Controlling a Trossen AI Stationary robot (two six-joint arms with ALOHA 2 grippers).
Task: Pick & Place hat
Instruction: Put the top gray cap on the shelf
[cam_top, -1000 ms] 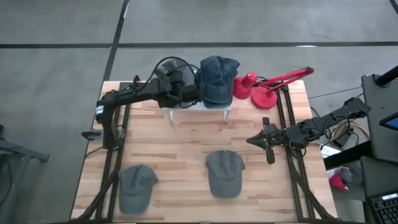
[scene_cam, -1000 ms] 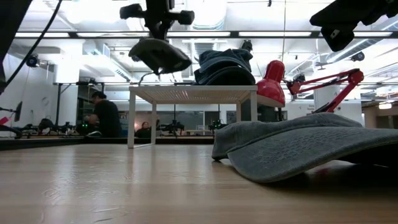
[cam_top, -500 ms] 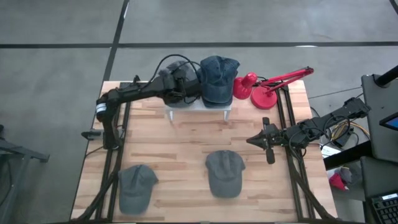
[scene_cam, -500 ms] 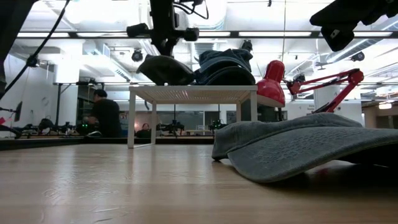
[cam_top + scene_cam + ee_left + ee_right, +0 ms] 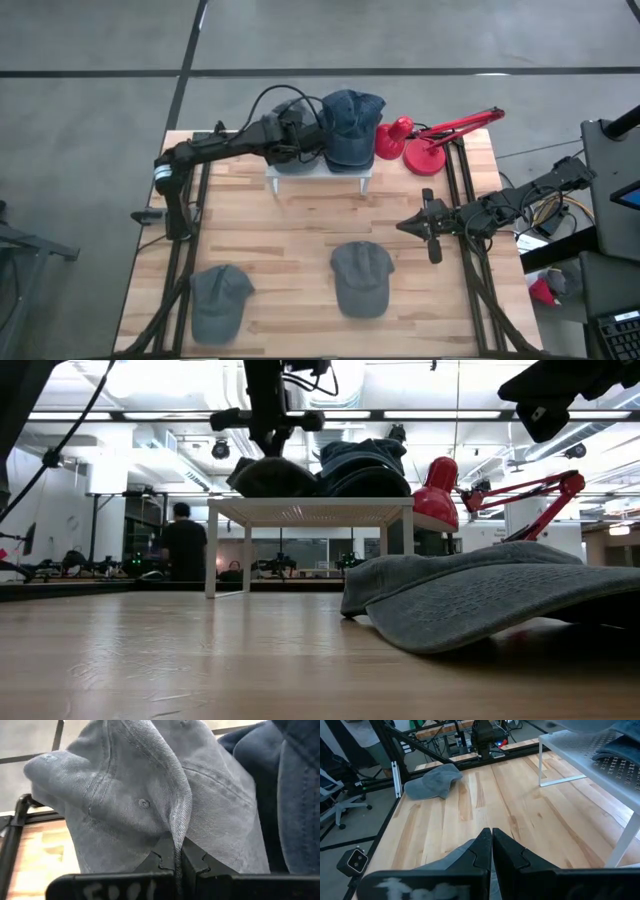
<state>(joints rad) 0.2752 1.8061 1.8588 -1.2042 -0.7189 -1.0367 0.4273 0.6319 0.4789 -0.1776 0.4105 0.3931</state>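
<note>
Left gripper (image 5: 176,860) pinched a fold of the grey cap (image 5: 150,795) over the white rack (image 5: 318,172), beside the blue cap (image 5: 350,125), apparently for setting down. Right gripper (image 5: 491,845) waited with fingers pressed together.

Two dark, slim jointed arms; black cable loops over the left arm (image 5: 215,148), white wrist lettering

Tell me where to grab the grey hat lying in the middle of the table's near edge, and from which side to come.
Judging from the high view, take the middle grey hat from above, pinching the crown's fabric into a fold as the left gripper holds its own grey hat on the white shelf. It lies crown-up and slumped, so soft cloth faces upward. The idle right gripper hangs nearest.
</note>
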